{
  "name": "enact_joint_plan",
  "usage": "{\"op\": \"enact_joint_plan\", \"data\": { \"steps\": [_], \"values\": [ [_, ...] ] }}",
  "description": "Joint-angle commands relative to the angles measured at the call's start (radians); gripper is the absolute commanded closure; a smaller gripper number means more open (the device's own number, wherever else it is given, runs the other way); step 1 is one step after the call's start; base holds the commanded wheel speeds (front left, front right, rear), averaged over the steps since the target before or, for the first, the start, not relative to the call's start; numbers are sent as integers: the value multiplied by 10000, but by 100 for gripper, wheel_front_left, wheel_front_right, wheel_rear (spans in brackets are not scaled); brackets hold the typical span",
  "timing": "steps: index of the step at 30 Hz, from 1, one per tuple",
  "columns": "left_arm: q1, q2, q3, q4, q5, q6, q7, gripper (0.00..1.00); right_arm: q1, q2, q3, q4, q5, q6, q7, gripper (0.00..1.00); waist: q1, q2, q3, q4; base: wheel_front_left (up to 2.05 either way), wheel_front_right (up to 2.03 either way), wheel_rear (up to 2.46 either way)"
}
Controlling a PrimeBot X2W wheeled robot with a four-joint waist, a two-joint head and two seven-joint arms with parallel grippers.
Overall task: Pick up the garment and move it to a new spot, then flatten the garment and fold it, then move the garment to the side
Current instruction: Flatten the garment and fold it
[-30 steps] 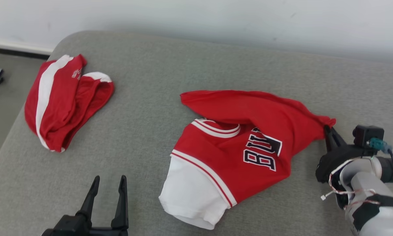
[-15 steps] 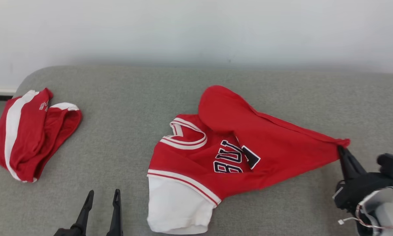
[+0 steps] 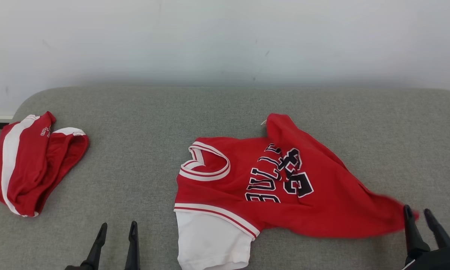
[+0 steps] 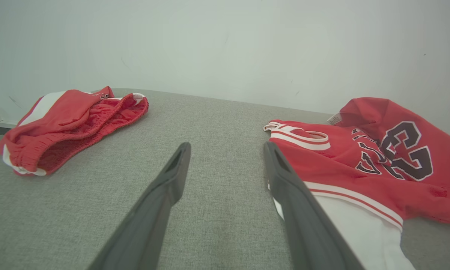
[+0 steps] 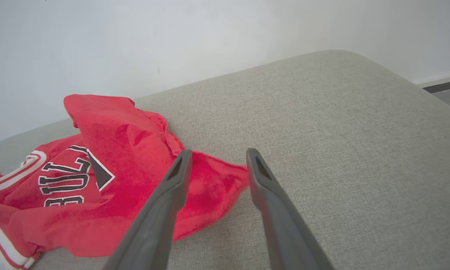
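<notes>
Here the jersey corner, blurred, lies between the right fingers.

red fabric jersey with white trim: black, white-edged block letters on the chest read "BULL", the rest lost in a crease. Big "23" next to it, same style. small white sewn tag at its edge: too small to read. red shorts with white side stripe: tiny white print, illegible.

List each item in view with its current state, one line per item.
jersey: lying rumpled, lettered side up, not yet flat
shorts: bunched in a heap at the robot's left
left gripper: open, holding nothing
right gripper: open, jersey's corner lying loose between its fingers
</notes>
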Motion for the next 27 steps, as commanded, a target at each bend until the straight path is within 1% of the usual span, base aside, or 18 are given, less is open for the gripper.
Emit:
{"op": "enact_joint_plan", "data": {
  "steps": [1, 2, 4, 8, 14, 17, 18, 23, 27],
  "values": [
    [60, 2, 15, 1, 77, -19, -34, 0, 95, 156, -125, -188, -214, -23, -121, 0, 2, 0, -20, -17, 0, 0, 0],
    [50, 4, 42, -3, 112, -15, -34, 0, 114, 328, -196, -343, -336, -23, -209, 0, 2, 0, -31, -35, 0, 0, 0],
    [55, 4, 114, -31, 174, -10, -34, 0, 116, 445, -303, -640, -675, -23, -430, 0, 2, 0, -68, -87, 0, 0, 0],
    [119, 5, 236, -92, 249, -12, -34, 0, 50, 752, -182, -1197, -1205, -23, -966, 0, 2, 0, -141, -217, 0, 0, 0],
    [173, 2, 377, -206, 372, -19, -34, 0, -101, 835, 234, -1473, -1361, -23, -1708, 0, 2, 0, -223, -359, 0, 0, 0],
    [209, 1, 475, -281, 450, -22, -34, 0, -167, 749, 619, -1403, -1373, -23, -2188, 0, 2, 0, -274, -433, 0, 0, 0],
    [228, 2, 546, -326, 507, -26, -34, 0, -226, 692, 960, -1321, -1414, -23, -2500, 0, 2, 0, -317, -479, 0, 0, 0],
    [155, 2, 677, -419, 677, -39, -34, 0, -355, 610, 1621, -923, -1268, -23, -2981, 0, 2, 0, -351, -531, 0, 0, 0],
    [51, 1, 743, -450, 802, -56, -34, 0, -485, 644, 1945, -524, -1221, -23, -3202, 0, 2, 0, -379, -498, 0, 0, 0]
  ]
}}
